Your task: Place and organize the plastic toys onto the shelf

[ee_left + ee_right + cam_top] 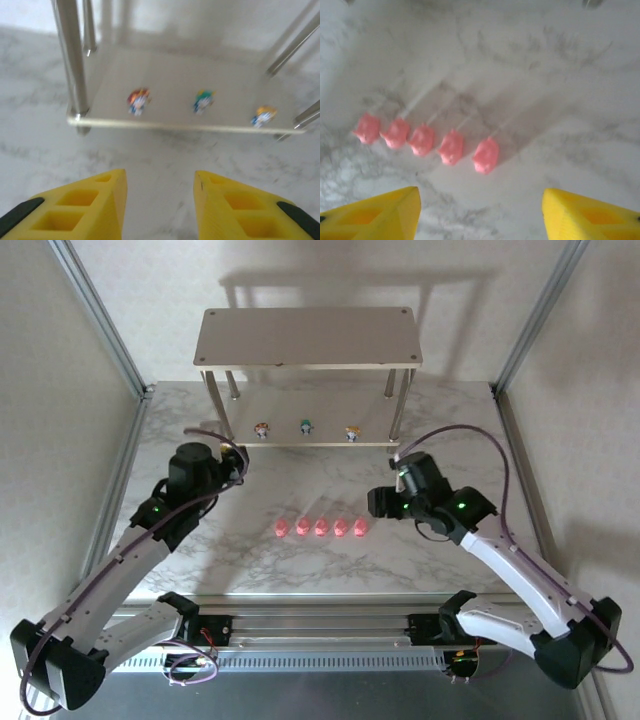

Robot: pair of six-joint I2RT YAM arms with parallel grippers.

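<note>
Right gripper (480, 212) hangs wide open and empty over the counter (560, 75). Five pigs (422, 140) sit in a row just ahead of it, the end pig (486, 155) closest. Best to centre on that one, drop straight and close gently, so its near neighbour isn't nudged. Left gripper (160, 200), narrowly open and empty, faces the shelf (175, 75), whose lower board carries three figurines (202, 101).

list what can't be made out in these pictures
Three figurines: blurred in left wrist view, tiny from above; faces unreadable.
Pink toys: blurred in right wrist view.
Lower board: rear hidden under the top board from above.
</note>
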